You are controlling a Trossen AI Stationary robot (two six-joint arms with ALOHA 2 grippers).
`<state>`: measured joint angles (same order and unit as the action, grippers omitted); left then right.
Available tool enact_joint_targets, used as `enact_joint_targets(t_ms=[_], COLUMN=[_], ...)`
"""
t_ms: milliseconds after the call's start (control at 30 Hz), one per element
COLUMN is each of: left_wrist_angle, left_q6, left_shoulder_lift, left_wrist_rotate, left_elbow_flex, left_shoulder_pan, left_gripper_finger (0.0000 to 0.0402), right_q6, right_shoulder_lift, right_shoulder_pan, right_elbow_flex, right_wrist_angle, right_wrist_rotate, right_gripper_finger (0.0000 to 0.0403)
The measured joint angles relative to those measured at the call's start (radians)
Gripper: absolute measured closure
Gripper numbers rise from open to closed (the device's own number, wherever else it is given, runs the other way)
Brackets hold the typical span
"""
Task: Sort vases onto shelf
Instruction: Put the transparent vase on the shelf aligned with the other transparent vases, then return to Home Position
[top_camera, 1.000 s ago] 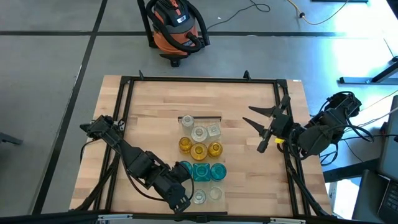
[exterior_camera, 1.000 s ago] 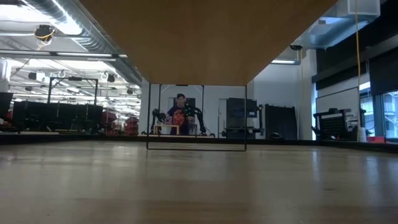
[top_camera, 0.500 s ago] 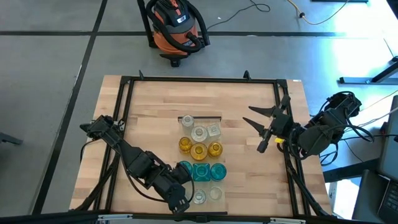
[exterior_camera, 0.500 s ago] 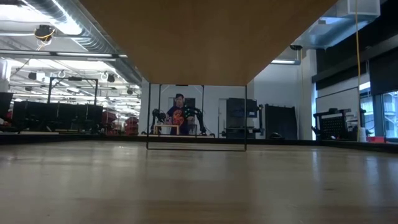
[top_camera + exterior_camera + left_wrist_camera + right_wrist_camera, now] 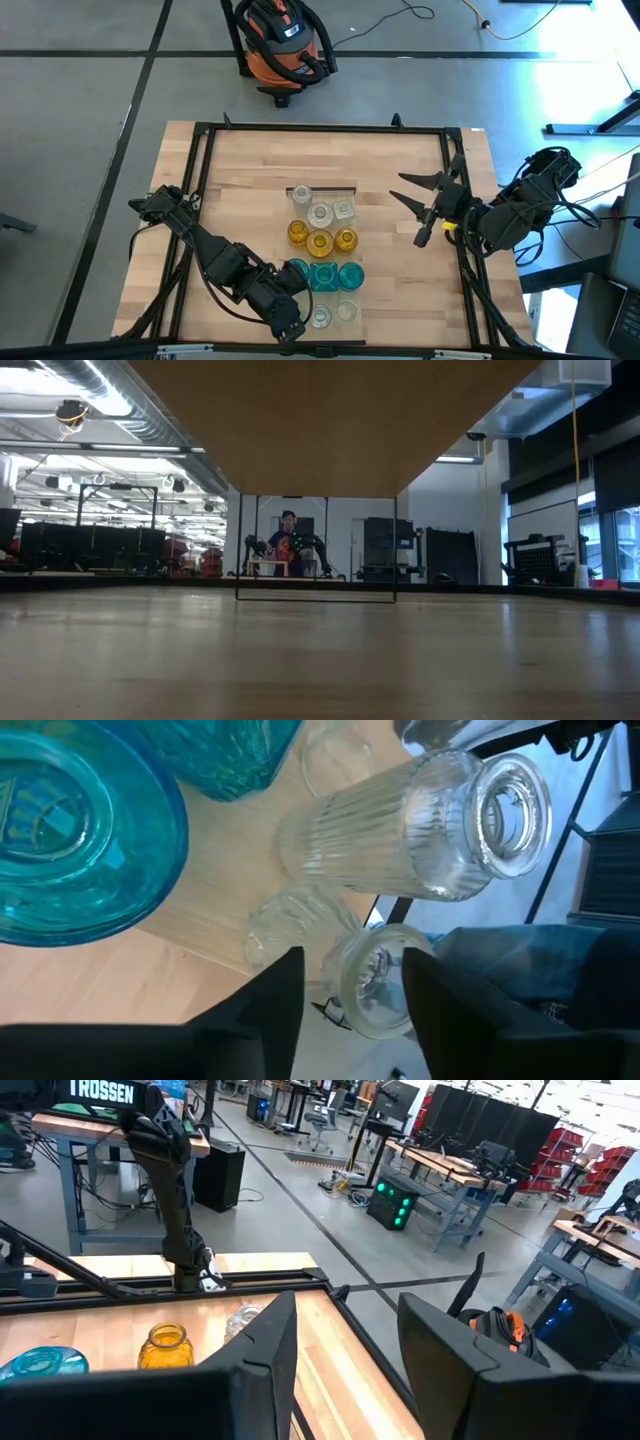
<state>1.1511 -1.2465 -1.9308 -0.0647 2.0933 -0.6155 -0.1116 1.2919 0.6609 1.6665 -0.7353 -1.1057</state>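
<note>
As the vases [image 5: 320,242] are standing grouped by colour on the shelf [image 5: 322,190], you are finishing: left gripper [image 5: 296,322] fingers parted, empty; right gripper [image 5: 412,192] fingers spread, empty.

Wide slatted wooden tabletop [image 5: 240,200], pale butcher-block planks, black metal frame [image 5: 320,128] around edge. Long narrow pale wooden shelf plank [image 5: 322,250] at centre, thin black bar [image 5: 322,187] at far end. On plank, small glass vases in rows: clear ones [image 5: 322,212] nearest bar, amber-yellow [image 5: 320,240], teal-blue [image 5: 325,275], clear again [image 5: 332,314] at near edge.
</note>
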Motion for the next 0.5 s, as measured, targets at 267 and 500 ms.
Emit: enact_joint_targets(t_ms=[267, 500], left_wrist_angle=[-0.003, -0.012], left_q6=[-0.002, 0.023], left_shoulder_lift=[0.014, 0.049], left_wrist_rotate=[0.000, -0.012], left_elbow_flex=[0.000, 0.000], left_shoulder_pan=[0.006, 0.013], left_gripper_finger=[0.0232, 0.0232], right_q6=[0.000, 0.000], right_shoulder_lift=[0.000, 0.000], right_shoulder_pan=[0.000, 0.000], right_elbow_flex=[0.000, 0.000], right_wrist_angle=[0.000, 0.000], right_wrist_rotate=[0.000, 0.000], right_gripper_finger=[0.0267, 0.0267])
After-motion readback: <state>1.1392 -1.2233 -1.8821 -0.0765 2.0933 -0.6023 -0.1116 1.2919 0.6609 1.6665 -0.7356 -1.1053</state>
